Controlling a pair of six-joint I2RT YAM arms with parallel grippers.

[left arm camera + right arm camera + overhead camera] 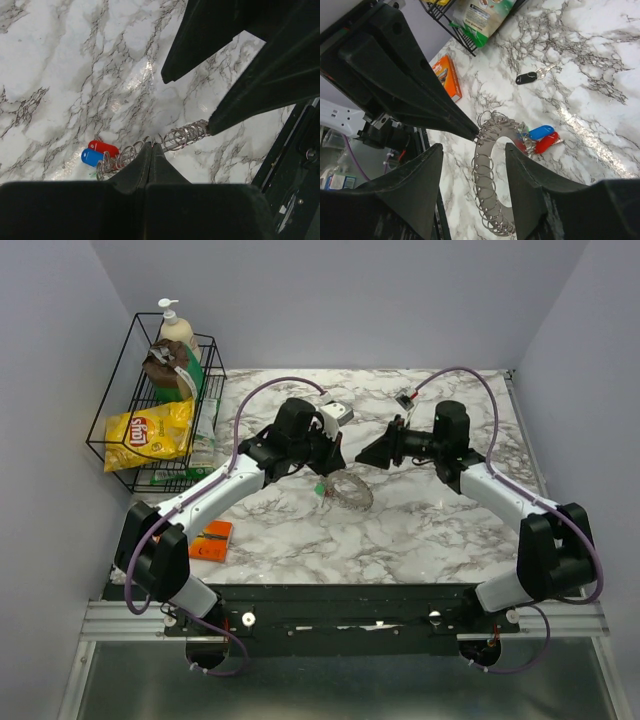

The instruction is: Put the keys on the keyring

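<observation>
The keyring (pixel 487 172) is a flat grey ring fringed with many small wire loops, held tilted just above the marble top. My left gripper (pixel 151 146) is shut on its rim, pinching between the loops (pixel 186 135). A blue key (pixel 541 132) and a red key (pixel 546 142) hang together on the keyring's far side, with a bit of green beside them. From above, the keyring (pixel 352 490) hangs under the left gripper (pixel 325 458). My right gripper (pixel 474 146) stands open, the keyring below and beyond its fingertips. A black-headed key (pixel 526 78) lies loose on the table.
An orange box (pixel 212 540) lies near the front left edge. A black wire basket (pixel 120 405) at the back left holds a yellow chips bag (pixel 150 435) and bottles. A white device (pixel 337 415) sits behind the left gripper. Purple cables loop over both arms.
</observation>
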